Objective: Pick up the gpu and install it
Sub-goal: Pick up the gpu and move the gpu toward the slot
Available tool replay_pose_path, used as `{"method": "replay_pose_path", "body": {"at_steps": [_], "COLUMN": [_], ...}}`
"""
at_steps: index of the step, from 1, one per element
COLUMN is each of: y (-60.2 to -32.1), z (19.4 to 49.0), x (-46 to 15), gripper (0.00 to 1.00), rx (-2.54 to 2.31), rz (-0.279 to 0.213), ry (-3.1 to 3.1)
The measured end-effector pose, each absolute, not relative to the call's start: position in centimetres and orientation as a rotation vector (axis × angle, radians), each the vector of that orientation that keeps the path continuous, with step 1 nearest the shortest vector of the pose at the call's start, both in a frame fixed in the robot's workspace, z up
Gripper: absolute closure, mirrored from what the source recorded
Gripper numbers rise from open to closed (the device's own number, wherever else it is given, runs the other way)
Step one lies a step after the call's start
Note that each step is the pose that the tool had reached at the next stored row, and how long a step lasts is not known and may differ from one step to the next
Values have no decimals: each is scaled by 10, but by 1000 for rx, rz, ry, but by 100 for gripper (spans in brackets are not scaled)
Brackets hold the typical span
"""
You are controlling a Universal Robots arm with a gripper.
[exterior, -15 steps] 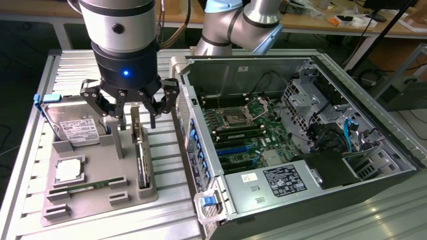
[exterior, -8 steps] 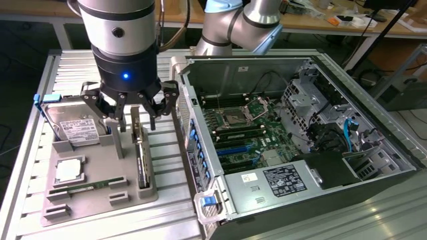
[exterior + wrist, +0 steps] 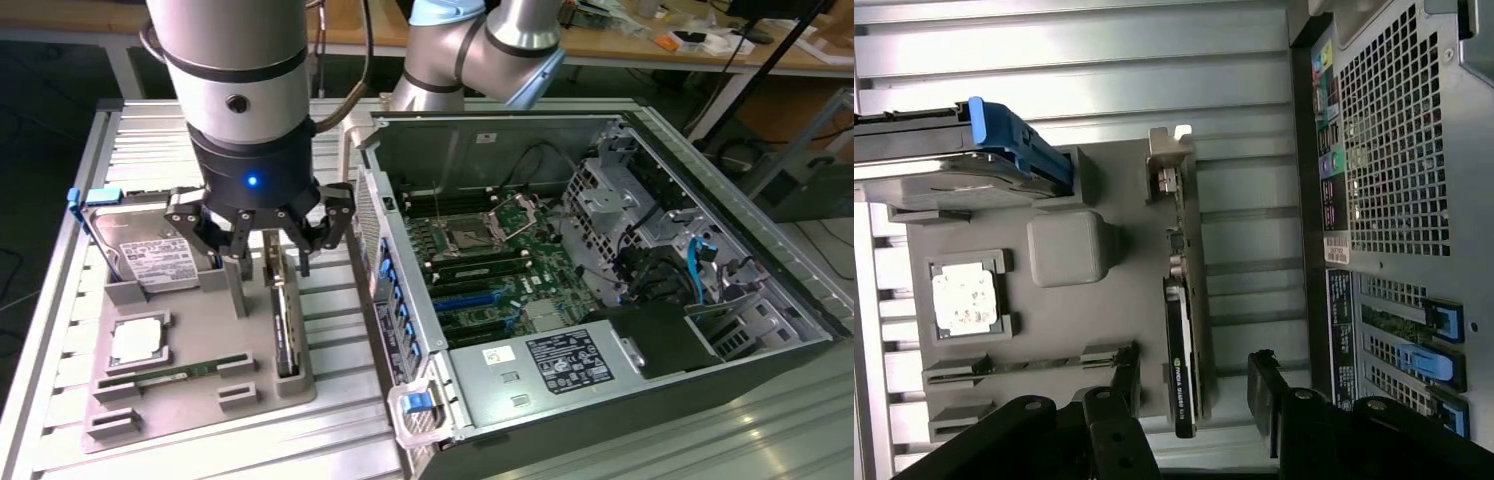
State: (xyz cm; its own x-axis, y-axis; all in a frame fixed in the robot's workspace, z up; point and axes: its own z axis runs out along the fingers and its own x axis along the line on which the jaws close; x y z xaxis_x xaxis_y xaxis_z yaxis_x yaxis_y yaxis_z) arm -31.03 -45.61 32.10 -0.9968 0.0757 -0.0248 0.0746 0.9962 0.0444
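Note:
The gpu (image 3: pixel 283 320) is a thin dark card standing on edge in a slot of the grey holder tray (image 3: pixel 200 400). In the wrist view the gpu (image 3: pixel 1182 340) shows its silvery bracket at one end and its black cooler at the other. My gripper (image 3: pixel 271 258) hangs open just above the card at the end away from the exterior camera. Seen from the wrist, the gripper (image 3: pixel 1194 378) has one finger on each side of the cooler end, with a gap to the card on both sides. Nothing is held.
The tray also carries a silver hard drive (image 3: pixel 147 255) with blue rails, a processor chip (image 3: pixel 138 342) and a green memory stick (image 3: pixel 174 375). An open computer case (image 3: pixel 694 240) with its motherboard (image 3: pixel 487 265) stands on the exterior view's right, close beside the tray.

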Motion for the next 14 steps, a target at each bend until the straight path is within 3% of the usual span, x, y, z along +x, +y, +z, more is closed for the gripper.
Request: {"method": "replay_pose_path", "body": {"at_steps": [4, 14], "y": [-456, -456], "z": [305, 297], "x": [-313, -314], "gripper": [44, 44], "rx": [117, 117], "rz": [68, 68], "ry": [3112, 3112]}}
